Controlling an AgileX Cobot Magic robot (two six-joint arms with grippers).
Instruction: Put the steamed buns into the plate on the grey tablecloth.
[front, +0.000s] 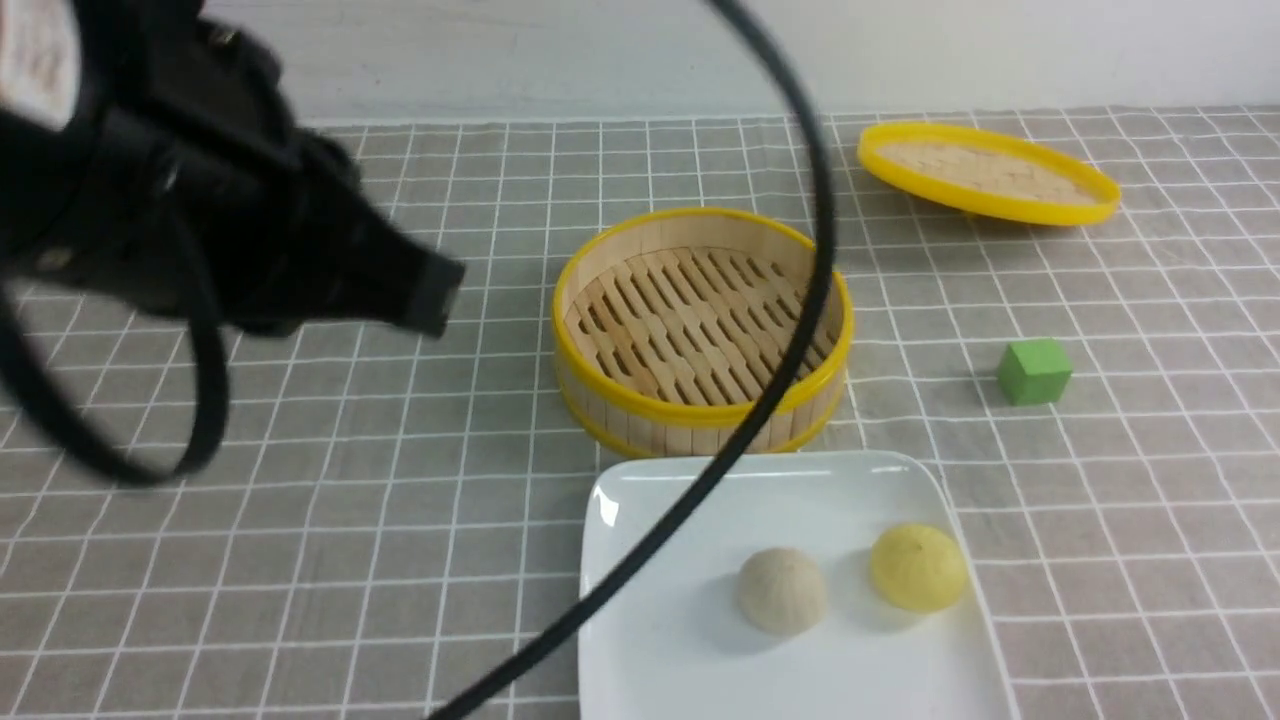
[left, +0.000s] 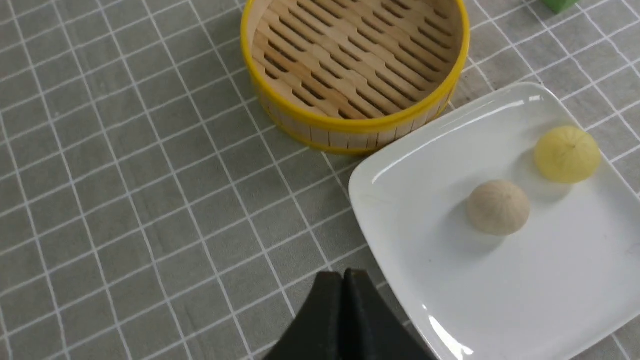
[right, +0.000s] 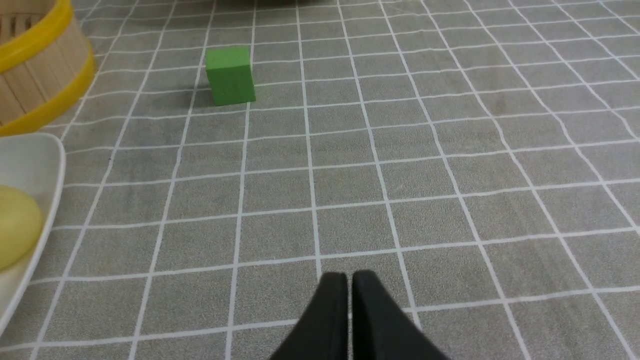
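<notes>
Left tool (left: 344, 274): tips pressed together, holding nothing. It hangs over bare grey tablecloth (front: 400, 520), just off the left side of the plate (front: 680, 640).

Bamboo steamer (front: 640, 420): mid-table, open, with nothing on its slats, just behind the plate's far edge. A black cable (front: 700, 480) loops across in front of it.

Plate: at the near edge of the table, right of centre. Both steamed buns sit on it, apart from each other. The pale bun (front: 782, 590) is near the middle, well clear of the left tool and to its right. The yellow bun (front: 918, 567) is close to the right rim.

Green cube (front: 1034, 371): on the cloth, right of the steamer.

Steamer lid (front: 990, 172): towards the far right corner.

Right tool (right: 348, 276): tips close, only a hairline between them, nothing held. It is over bare cloth right of the plate, with the yellow bun off to its left, not touching.
</notes>
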